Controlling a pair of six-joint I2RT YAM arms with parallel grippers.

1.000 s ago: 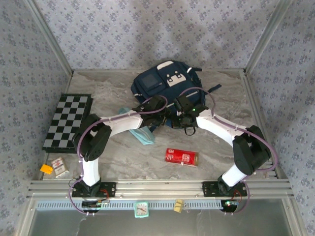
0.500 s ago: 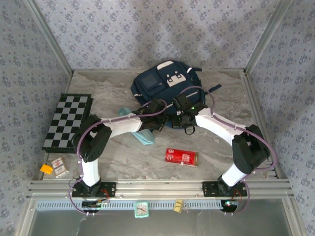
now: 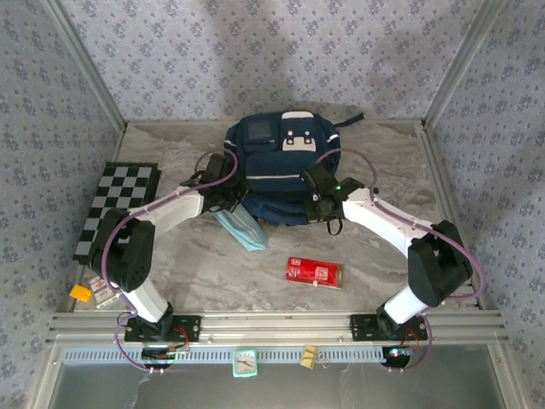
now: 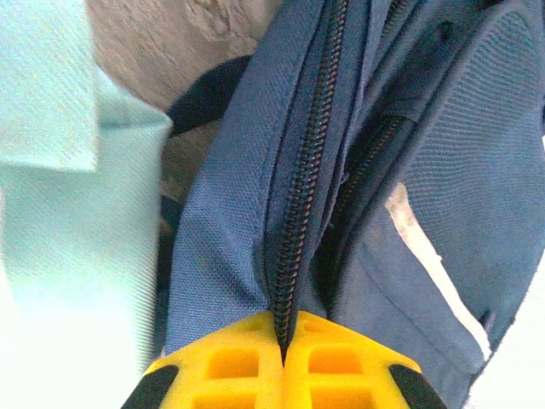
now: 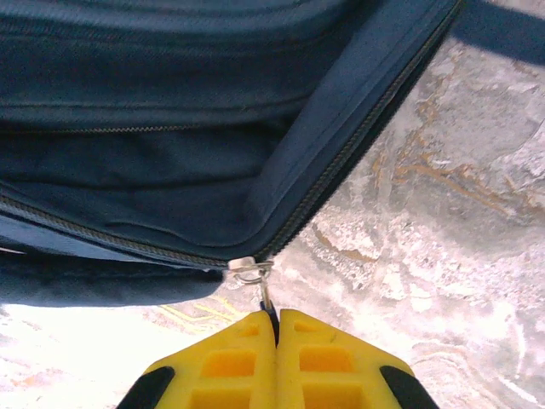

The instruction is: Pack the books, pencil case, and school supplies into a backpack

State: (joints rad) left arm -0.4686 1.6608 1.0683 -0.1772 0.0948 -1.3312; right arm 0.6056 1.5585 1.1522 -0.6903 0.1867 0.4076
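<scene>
backpack (image 3: 277,166) turned square-on, spread wider; left gripper (image 3: 231,194) gone from backpack's near middle to its left side, now pinched shut on zip seam; pencil case (image 3: 242,227) more exposed at backpack's near-left corner

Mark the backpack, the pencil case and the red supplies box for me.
backpack (image 3: 277,166): top external view, on its navy front panel.
pencil case (image 3: 245,232): top external view, on its exposed near end.
red box (image 3: 313,272): top external view, on the middle of its top face.
</scene>
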